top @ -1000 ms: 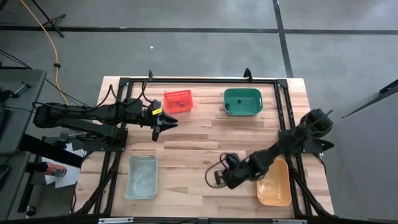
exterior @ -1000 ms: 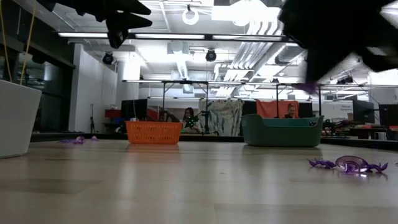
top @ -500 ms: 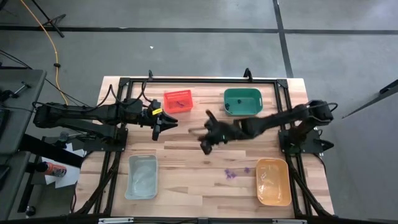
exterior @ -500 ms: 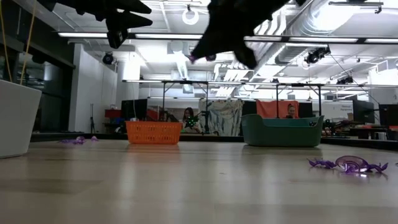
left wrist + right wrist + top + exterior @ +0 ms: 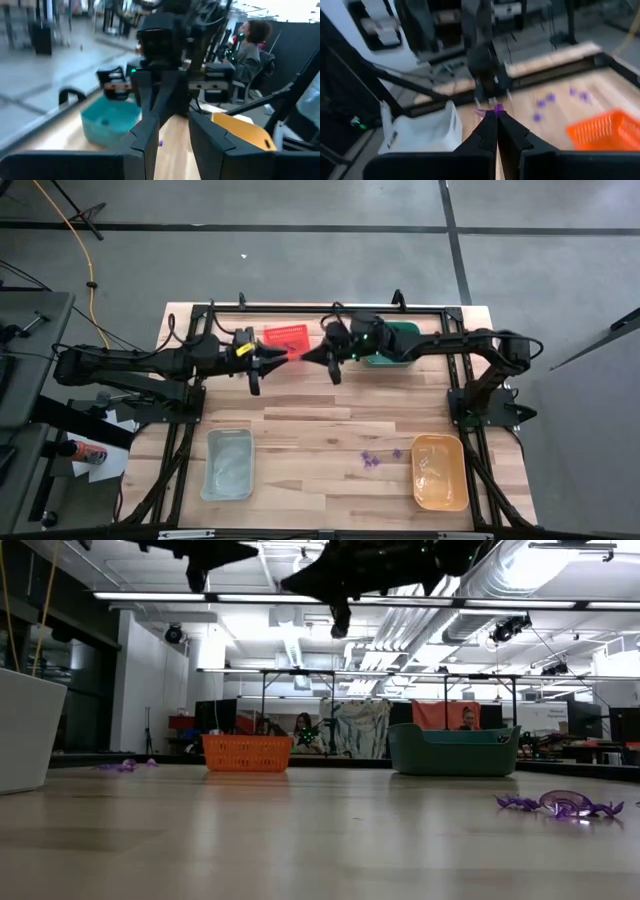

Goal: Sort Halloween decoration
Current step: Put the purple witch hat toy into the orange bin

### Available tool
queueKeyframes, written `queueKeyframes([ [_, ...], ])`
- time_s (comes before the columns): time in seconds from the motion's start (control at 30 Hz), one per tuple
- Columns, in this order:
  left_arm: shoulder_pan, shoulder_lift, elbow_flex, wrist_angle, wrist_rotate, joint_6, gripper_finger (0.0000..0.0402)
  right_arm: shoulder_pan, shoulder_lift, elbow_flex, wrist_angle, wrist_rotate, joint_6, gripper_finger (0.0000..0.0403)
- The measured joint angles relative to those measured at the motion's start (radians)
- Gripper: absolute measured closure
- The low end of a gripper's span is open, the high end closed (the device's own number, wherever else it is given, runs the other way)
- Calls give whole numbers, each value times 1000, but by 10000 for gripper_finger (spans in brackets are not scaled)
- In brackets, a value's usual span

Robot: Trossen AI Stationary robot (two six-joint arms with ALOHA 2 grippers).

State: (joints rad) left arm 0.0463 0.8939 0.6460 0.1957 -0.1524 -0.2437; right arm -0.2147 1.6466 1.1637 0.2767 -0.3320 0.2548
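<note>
My right gripper (image 5: 322,359) is stretched across the far part of the table, next to the red bin (image 5: 287,341), and is shut on a tiny purple trinket (image 5: 493,109). My left gripper (image 5: 266,361) faces it from the left with its fingers open and nothing between them. It shows in its own wrist view too, my left gripper (image 5: 172,142). Two more purple trinkets (image 5: 372,460) lie flat on the wood near the orange bin (image 5: 440,472). Several others (image 5: 545,98) lie on the table beside the red bin (image 5: 600,131). My right gripper pinches the purple trinket (image 5: 485,112) between its two fingertips (image 5: 490,125); a spiky end sticks out to one side. The fingers come roughly level from the table's right. The trinket is lifted clear of the table.
A green bin (image 5: 395,345) stands at the far edge, partly under my right arm. A clear bin (image 5: 228,463) sits near the left front. A black frame (image 5: 455,370) rims the table. People sit in the room behind (image 5: 302,726).
My right gripper has swung from the near right by the orange bin, up and across toward the far edge and the red bin, staying shut on the purple trinket. My left gripper has risen slightly and tipped more level toward it.
</note>
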Motion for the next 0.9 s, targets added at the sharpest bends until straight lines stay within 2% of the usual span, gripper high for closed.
queueKeyframes([
  [0.1,0,0,0,42,0,110,307,-35,0,0,86,-81,7,403],
  [0.2,1,0,0,56,-8,175,307,-50,-1,0,139,-111,0,403],
  [0.47,65,-10,0,59,-8,168,307,-39,-1,0,222,-114,6,403],
  [0.57,110,-17,0,54,62,168,307,-32,-1,0,228,-80,6,403],
  [0.77,196,-55,0,51,300,116,307,-25,-1,0,228,-7,6,403],
  [0.9,255,-108,0,49,373,74,307,-25,-1,0,229,47,6,403],
])
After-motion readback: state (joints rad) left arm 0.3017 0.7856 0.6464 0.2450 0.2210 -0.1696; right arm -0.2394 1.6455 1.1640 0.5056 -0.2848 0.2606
